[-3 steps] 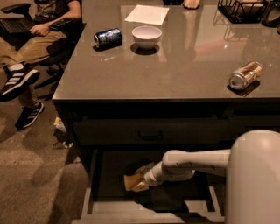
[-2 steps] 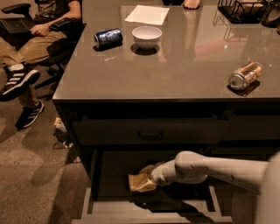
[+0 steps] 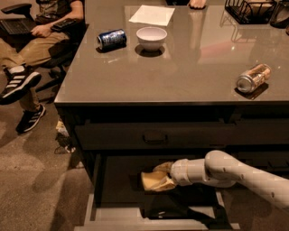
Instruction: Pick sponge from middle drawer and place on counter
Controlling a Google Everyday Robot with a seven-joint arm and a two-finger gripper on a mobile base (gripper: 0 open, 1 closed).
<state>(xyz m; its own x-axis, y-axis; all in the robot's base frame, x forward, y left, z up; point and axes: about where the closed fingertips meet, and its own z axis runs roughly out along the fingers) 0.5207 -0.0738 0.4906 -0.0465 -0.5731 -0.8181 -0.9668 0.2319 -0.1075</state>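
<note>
The pale-yellow sponge (image 3: 152, 181) is bent between the fingers of my gripper (image 3: 159, 178), which is shut on it and holds it above the dark inside of the open middle drawer (image 3: 135, 217). My white arm reaches in from the lower right. The glossy grey-brown counter (image 3: 189, 67) lies above, over a closed dark drawer front with a rectangular pull handle (image 3: 155, 136).
On the counter lie a blue can (image 3: 111, 39) on its side, a white bowl (image 3: 151, 38), a white paper sheet (image 3: 151, 15), a tan can (image 3: 253, 77) on its side and a black wire basket (image 3: 250, 10). A seated person (image 3: 31, 49) is at the left.
The sponge has risen a little off the drawer floor in my gripper and moved slightly to the right. The arm's elbow has moved out of the lower right corner.
</note>
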